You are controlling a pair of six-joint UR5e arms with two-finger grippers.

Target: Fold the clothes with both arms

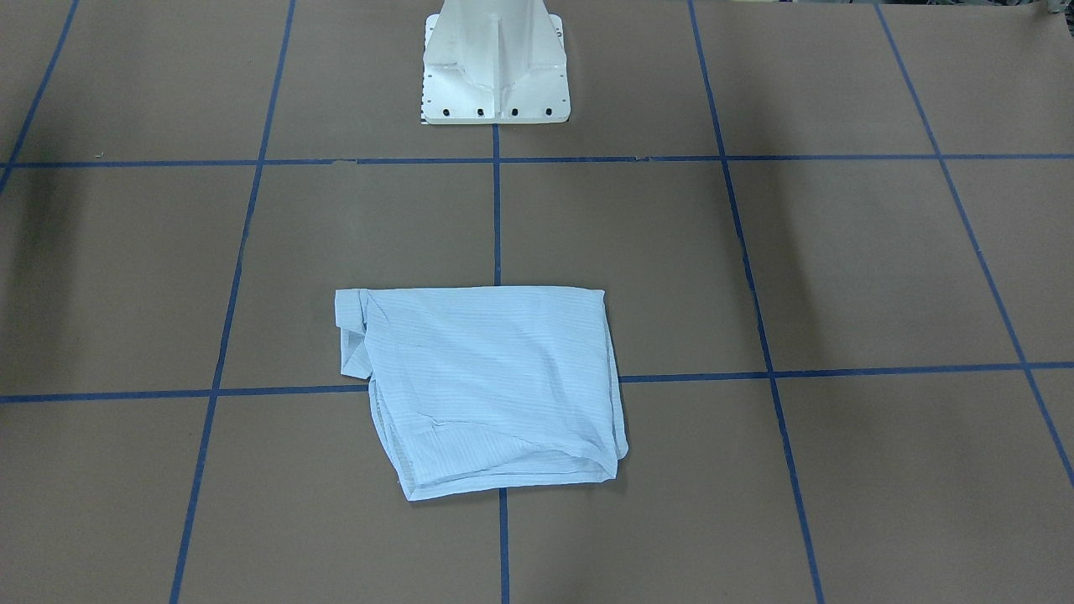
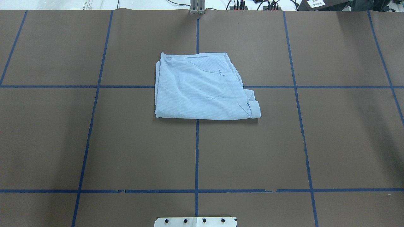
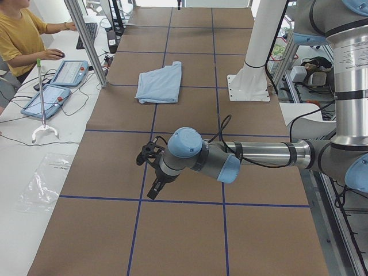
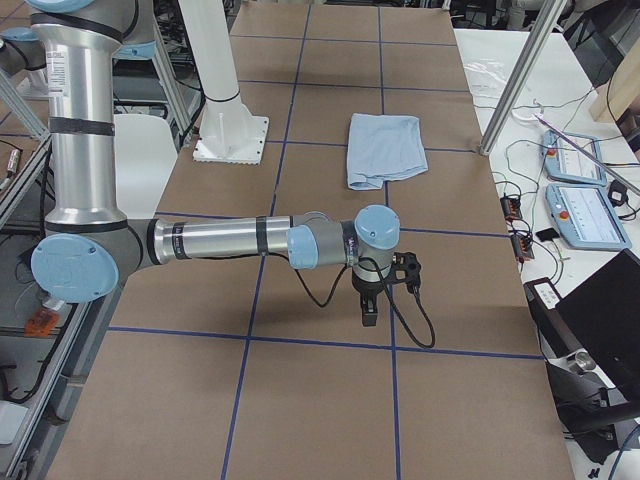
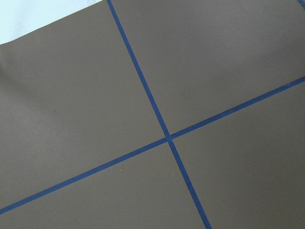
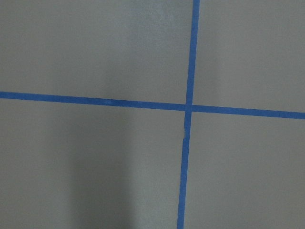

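The pale-blue striped shirt point(image 1: 487, 386) lies folded into a rough rectangle on the brown table, in the middle and on the side far from the robot base point(image 2: 202, 88). It also shows in the side views point(image 3: 161, 83) point(image 4: 385, 148). The left arm reaches out low over the table well away from the shirt, its gripper point(image 3: 155, 187) pointing down; I cannot tell whether it is open or shut. The right arm does the same at the other end, and I cannot tell the state of its gripper point(image 4: 368, 315) either. Both wrist views show brown table and blue tape lines, the left one also a white surface beyond the table's edge.
The white pedestal base point(image 1: 495, 67) stands at the table's robot side. Blue tape lines point(image 2: 196, 151) grid the brown surface. A seated operator in yellow point(image 3: 17, 34), teach pendants point(image 3: 57, 80) point(image 4: 580, 190) and aluminium posts point(image 3: 86, 40) line the far side.
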